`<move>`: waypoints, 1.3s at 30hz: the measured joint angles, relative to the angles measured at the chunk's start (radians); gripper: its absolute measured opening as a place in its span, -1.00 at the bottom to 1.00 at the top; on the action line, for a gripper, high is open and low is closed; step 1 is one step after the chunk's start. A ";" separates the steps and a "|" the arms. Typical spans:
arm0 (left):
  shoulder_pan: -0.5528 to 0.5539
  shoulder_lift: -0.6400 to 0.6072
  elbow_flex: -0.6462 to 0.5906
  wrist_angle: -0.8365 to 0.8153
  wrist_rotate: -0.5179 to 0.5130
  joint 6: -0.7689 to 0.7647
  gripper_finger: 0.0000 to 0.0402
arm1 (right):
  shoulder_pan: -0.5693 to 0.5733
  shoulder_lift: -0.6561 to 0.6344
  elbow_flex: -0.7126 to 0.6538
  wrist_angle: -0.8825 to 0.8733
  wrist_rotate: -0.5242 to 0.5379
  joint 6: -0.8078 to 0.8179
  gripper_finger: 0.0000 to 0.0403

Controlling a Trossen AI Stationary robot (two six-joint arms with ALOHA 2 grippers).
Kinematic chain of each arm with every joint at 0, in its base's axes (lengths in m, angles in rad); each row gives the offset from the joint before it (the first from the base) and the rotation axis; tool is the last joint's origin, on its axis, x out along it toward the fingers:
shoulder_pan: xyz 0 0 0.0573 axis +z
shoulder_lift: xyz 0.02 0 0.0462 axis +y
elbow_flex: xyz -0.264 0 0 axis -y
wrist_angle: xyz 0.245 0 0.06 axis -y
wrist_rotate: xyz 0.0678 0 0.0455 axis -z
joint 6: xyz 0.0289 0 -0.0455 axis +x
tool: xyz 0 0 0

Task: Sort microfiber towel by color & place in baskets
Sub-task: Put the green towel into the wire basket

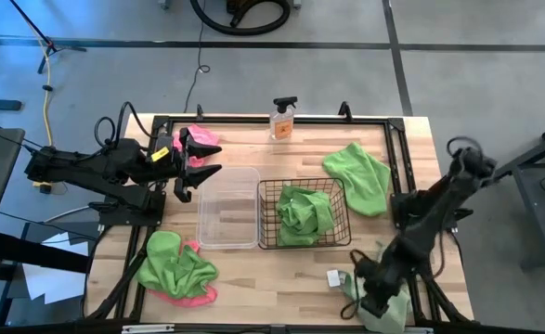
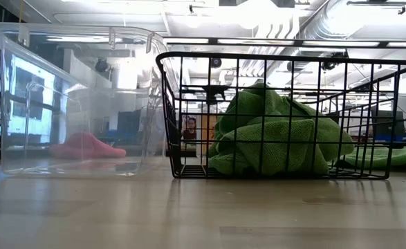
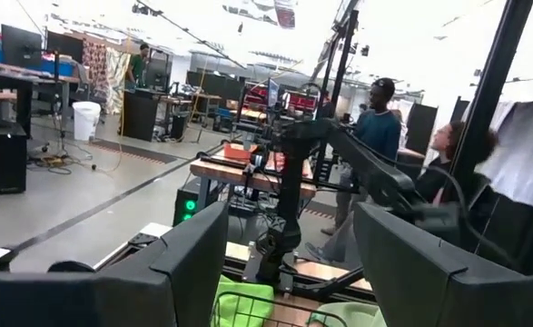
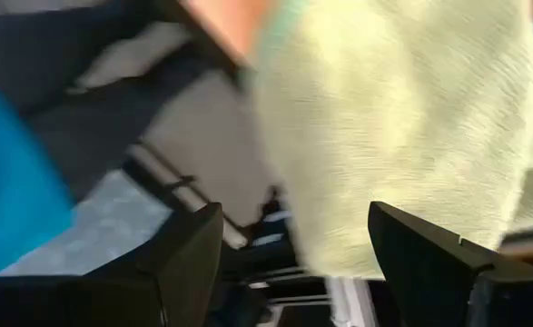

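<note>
No writing can be read on the small clear spray bottle with an orange label and a black trigger (image 1: pixel 283 119), which stands at the far edge of the pale wooden worktop (image 1: pixel 244 278), beyond the black wire-mesh basket (image 1: pixel 266 215). That basket sits near the worktop's middle and holds a crumpled green microfiber towel (image 1: pixel 304 213) whose folds rise nearly to the rim. Touching the basket's left side is the clear see-through plastic tub (image 1: pixel 228 206), with nothing inside it. A flat green towel (image 1: pixel 359 176) lies just right of the basket, toward the far edge. Left of the tub at the far edge is a pink towel (image 1: pixel 201 139); at the near edge left of the tub lies a heap of green and pink towels (image 1: pixel 175 271). The left claw (image 1: pixel 202 159) hovers beside the tub's far-left corner near the pink towel, fingers spread and holding nothing. The right claw (image 1: pixel 365 295) is low at the near edge right of the basket, over a pale green towel (image 4: pixel 402 127) with a small white tag (image 1: pixel 333 276); its fingers stand apart, and whether they grip the cloth cannot be told.
</note>
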 joint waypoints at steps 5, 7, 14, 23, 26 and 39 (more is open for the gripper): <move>0.000 0.000 0.000 0.000 -0.001 0.011 0.12 | 0.014 0.128 0.000 -0.048 -0.032 0.075 0.35; 0.000 0.000 0.000 0.000 -0.001 0.011 0.12 | 0.016 0.171 0.000 -0.047 -0.031 0.070 0.35; 0.000 -0.007 0.000 -0.001 -0.001 0.012 0.12 | 0.017 0.320 0.000 -0.076 -0.018 0.048 0.35; 0.000 -0.034 0.000 -0.002 -0.001 0.013 0.12 | 0.015 0.402 0.006 -0.069 -0.035 0.010 0.07; 0.000 -0.049 0.000 0.001 0.000 0.013 0.12 | 0.016 0.403 0.005 -0.071 -0.033 -0.017 -0.43; 0.000 -0.129 0.000 0.001 0.000 0.031 0.12 | -0.003 0.104 -0.004 -0.093 0.083 -0.185 -0.97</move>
